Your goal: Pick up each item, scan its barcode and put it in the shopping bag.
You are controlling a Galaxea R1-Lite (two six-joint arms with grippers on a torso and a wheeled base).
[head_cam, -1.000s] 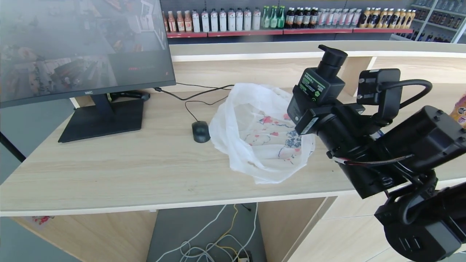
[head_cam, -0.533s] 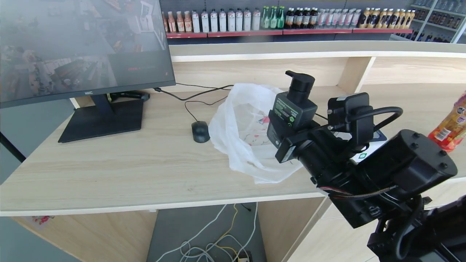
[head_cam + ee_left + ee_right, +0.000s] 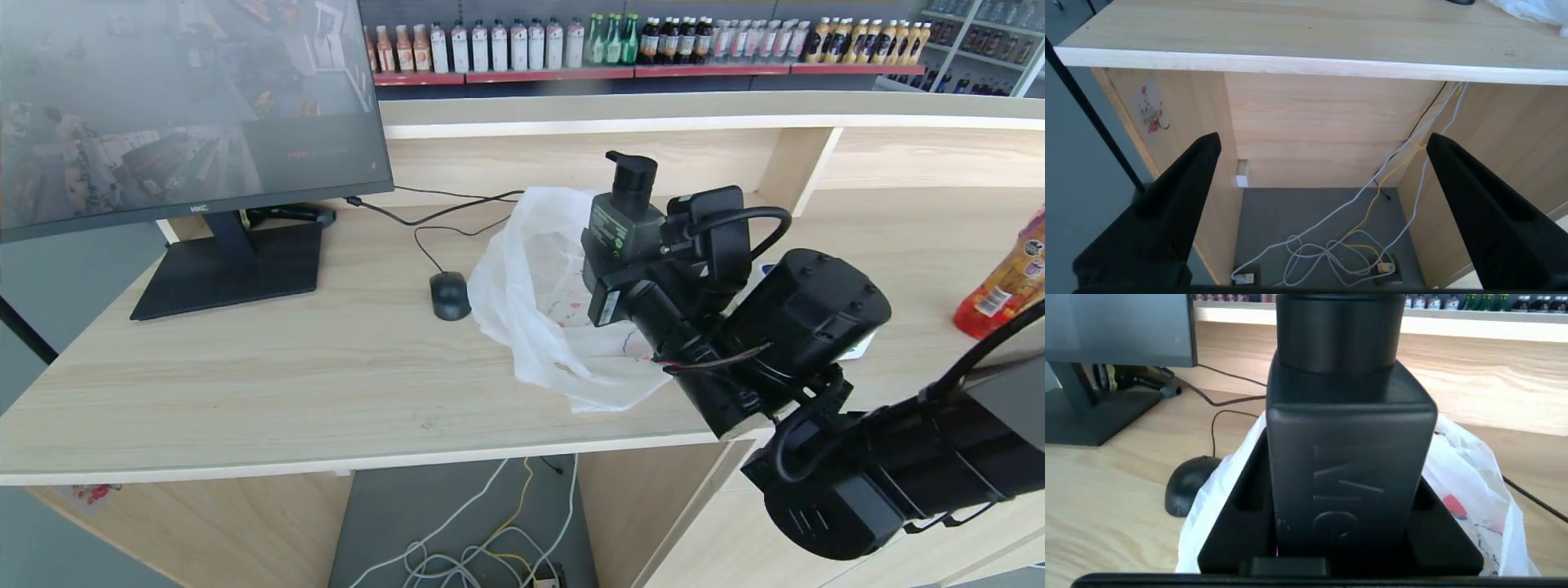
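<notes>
Shop checkout, wooden counter [image 3: 286, 359], monitor [image 3: 180, 106], stocked bottle shelves [image 3: 653, 41]

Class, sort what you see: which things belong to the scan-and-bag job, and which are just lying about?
Job: black pump bottle in the right gripper; shopping bag; orange bottle.
Lying about: monitor; mouse; cables under the counter; shelved bottles.

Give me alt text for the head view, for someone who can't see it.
The right gripper holds a black pump bottle over a white shopping bag on a wooden counter. A monitor and mouse sit to its left, an orange bottle at the right edge, shelves of bottles behind.
</notes>
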